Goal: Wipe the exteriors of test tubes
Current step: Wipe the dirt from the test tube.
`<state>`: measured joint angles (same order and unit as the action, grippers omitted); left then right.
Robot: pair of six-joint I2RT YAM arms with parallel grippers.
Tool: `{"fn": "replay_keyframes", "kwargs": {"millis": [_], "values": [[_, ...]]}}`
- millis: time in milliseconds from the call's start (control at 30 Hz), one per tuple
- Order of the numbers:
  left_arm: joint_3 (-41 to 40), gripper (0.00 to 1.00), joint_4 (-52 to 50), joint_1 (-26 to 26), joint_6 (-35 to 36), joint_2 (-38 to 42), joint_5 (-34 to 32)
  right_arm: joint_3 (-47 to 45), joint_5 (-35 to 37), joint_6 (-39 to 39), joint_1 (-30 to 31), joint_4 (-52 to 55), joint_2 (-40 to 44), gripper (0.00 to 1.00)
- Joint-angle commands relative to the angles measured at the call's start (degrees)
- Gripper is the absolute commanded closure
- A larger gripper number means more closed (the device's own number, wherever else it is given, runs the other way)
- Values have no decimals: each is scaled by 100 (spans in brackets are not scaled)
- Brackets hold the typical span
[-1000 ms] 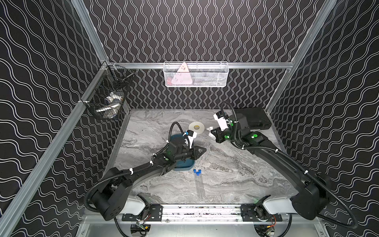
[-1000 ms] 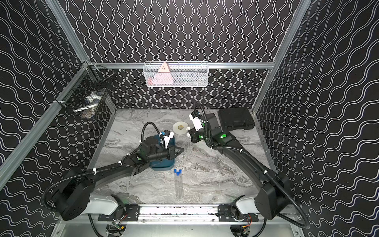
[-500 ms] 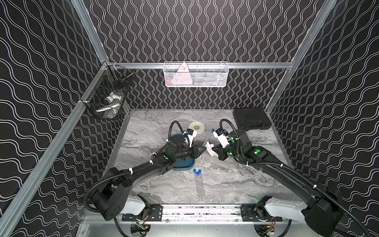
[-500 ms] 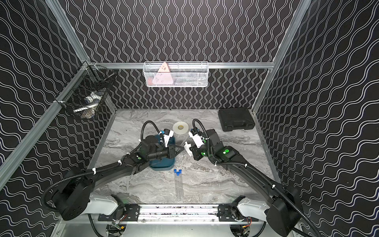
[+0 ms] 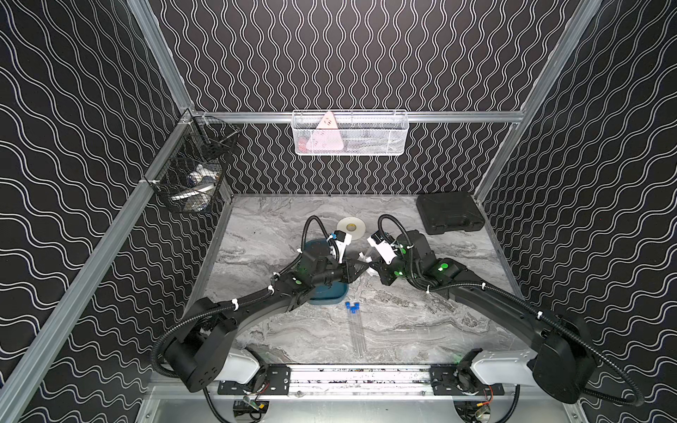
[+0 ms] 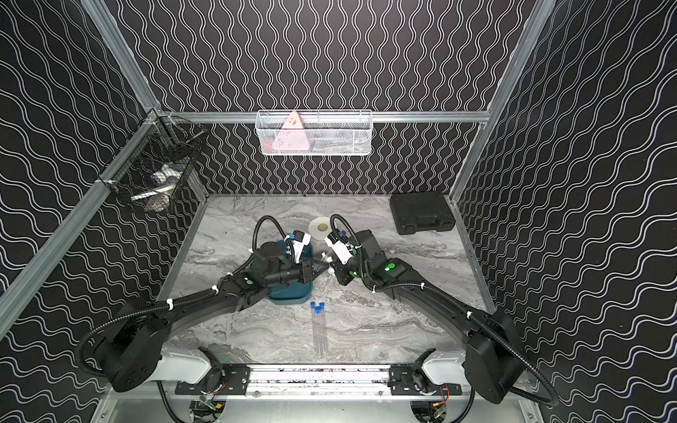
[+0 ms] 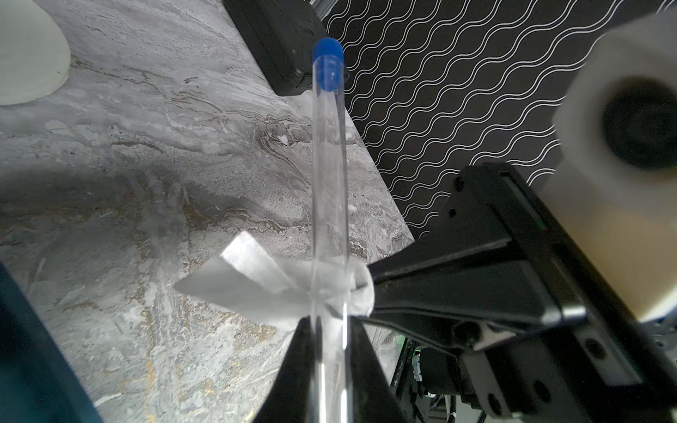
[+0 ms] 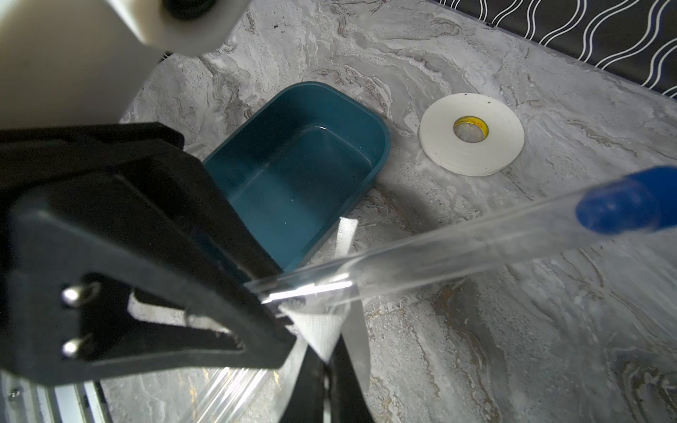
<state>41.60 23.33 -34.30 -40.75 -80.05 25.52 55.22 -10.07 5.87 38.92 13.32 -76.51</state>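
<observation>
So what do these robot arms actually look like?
The left arm and right arm are slim black jointed tubes on white bases. Ribbed black cables loop alongside, fastened with white ties. Green dots mark the joints. Each ends in a white camera block and two pointed black fingers.

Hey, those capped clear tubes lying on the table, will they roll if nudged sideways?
Likely yes: the test tubes are round, smooth and lie loose on the flat table. Thin clear walls suggest they are light, perhaps fragile.
</observation>
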Motion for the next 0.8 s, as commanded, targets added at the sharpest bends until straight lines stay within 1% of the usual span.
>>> {"fn": "replay_keyframes", "kwargs": {"millis": [0,200,300,400,500,633,767], "values": [[-12,89,144,10,-47,35,84,81,119,405,13,-370,-100,100],[-30,89,172,9,-58,11,120,324,635,898,-32,-472,-415,100],[-38,89,174,13,-61,23,138,432,646,912,-254,-584,-496,100],[-82,89,172,8,-62,66,121,450,564,833,-572,-753,-476,100],[-93,89,145,6,-47,82,120,480,452,859,-684,-805,-446,100],[-119,89,214,15,-76,65,111,382,106,861,-654,-769,-366,100],[-133,89,277,6,-96,40,120,54,-21,811,-347,-898,-121,100]]}}
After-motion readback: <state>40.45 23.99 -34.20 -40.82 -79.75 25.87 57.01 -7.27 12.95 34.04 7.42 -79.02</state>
